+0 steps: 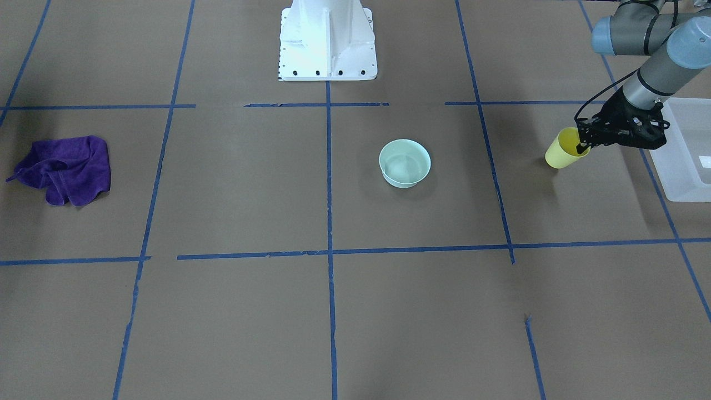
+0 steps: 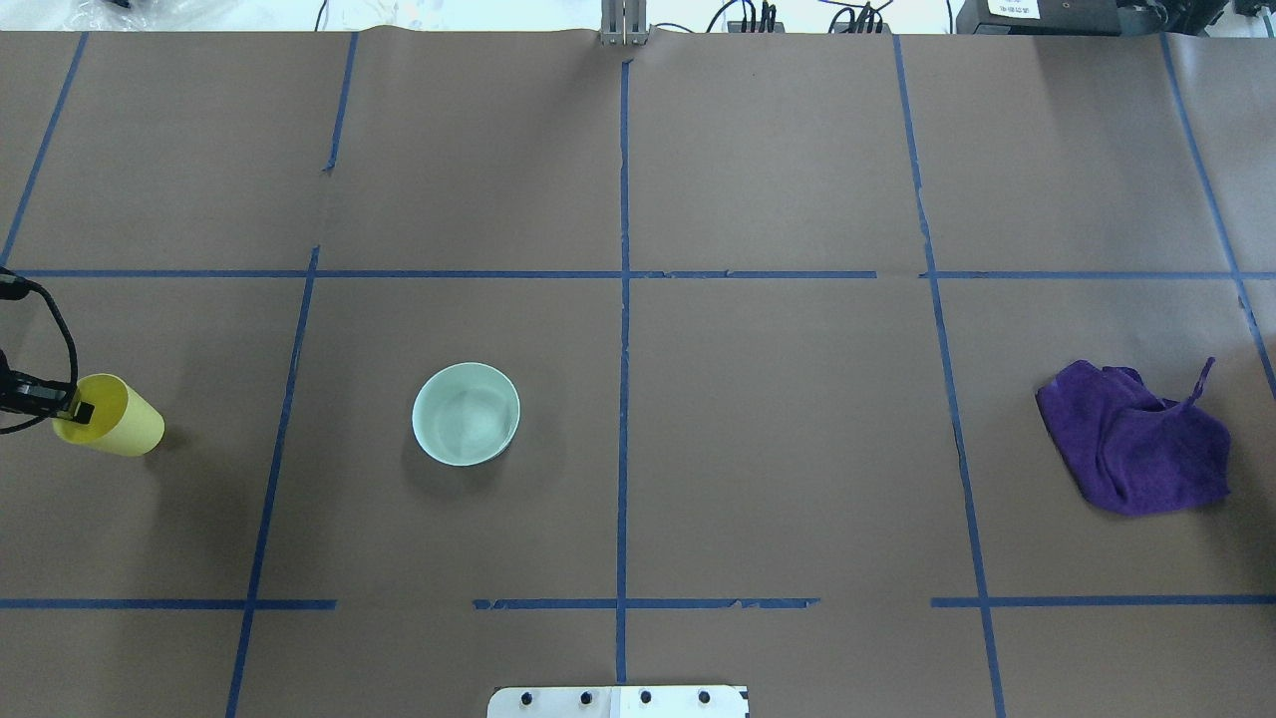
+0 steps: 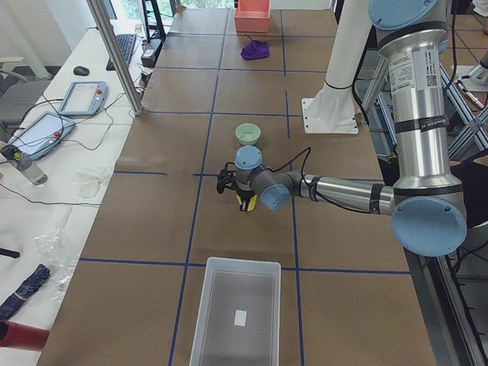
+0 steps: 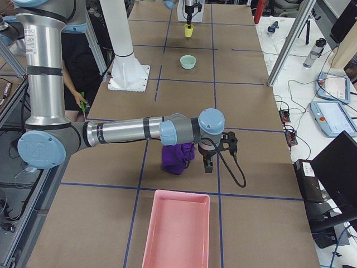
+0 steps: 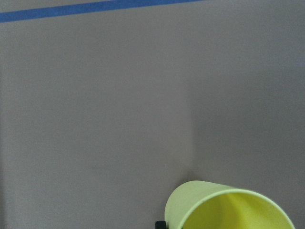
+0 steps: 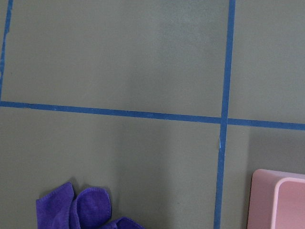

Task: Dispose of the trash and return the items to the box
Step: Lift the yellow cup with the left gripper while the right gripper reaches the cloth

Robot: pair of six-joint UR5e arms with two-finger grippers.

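Note:
A yellow cup (image 1: 561, 151) stands upright in my left gripper (image 1: 583, 145), which is shut on its rim with one finger inside; it casts a shadow on the table. The cup also shows in the overhead view (image 2: 120, 424) and the left wrist view (image 5: 228, 207). A white plastic box (image 1: 686, 150) stands just beyond the left gripper. A pale green bowl (image 1: 405, 163) sits upright mid-table. A purple cloth (image 2: 1136, 439) lies crumpled at the robot's right. My right gripper (image 4: 207, 164) hovers by the cloth; I cannot tell whether it is open.
A pink box (image 4: 177, 229) stands at the right end of the table, near the cloth; its corner shows in the right wrist view (image 6: 279, 198). The white robot base (image 1: 328, 41) stands at the table's back edge. Blue tape lines grid the brown table.

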